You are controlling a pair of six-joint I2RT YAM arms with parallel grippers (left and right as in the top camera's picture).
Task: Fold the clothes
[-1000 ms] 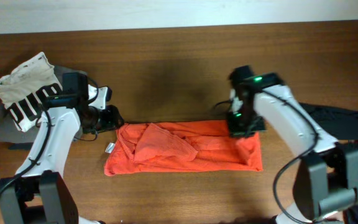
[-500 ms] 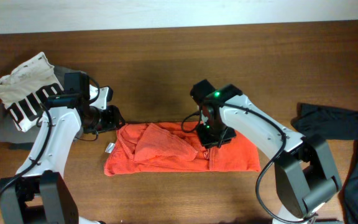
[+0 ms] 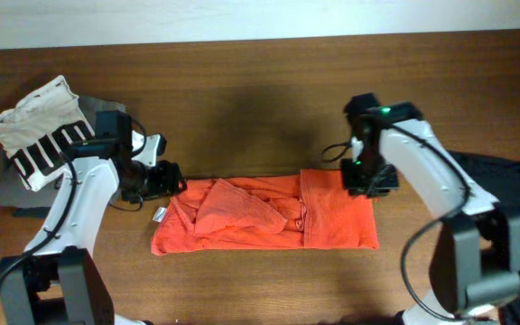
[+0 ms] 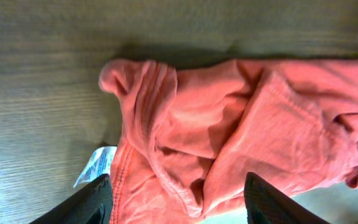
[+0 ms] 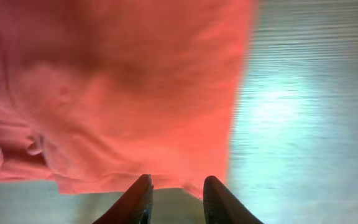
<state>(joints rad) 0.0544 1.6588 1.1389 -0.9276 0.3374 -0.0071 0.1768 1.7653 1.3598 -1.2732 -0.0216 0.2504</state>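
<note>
The overhead view is filled by a dark brown wood-grain table (image 3: 260, 117); a pale strip (image 3: 260, 18) is shown along its 12 o'clock edge.

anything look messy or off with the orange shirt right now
Yes: the orange T-shirt is bunched in loose wrinkles across its left half, and its white care tag pokes out at that end.

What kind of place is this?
Probably a robotics test bench for folding laundry, not a home: two white robot arms stand at a brown wooden table, an orange-red cotton T-shirt lies between them, and a white shirt with black letters lies beside the left arm.
</note>
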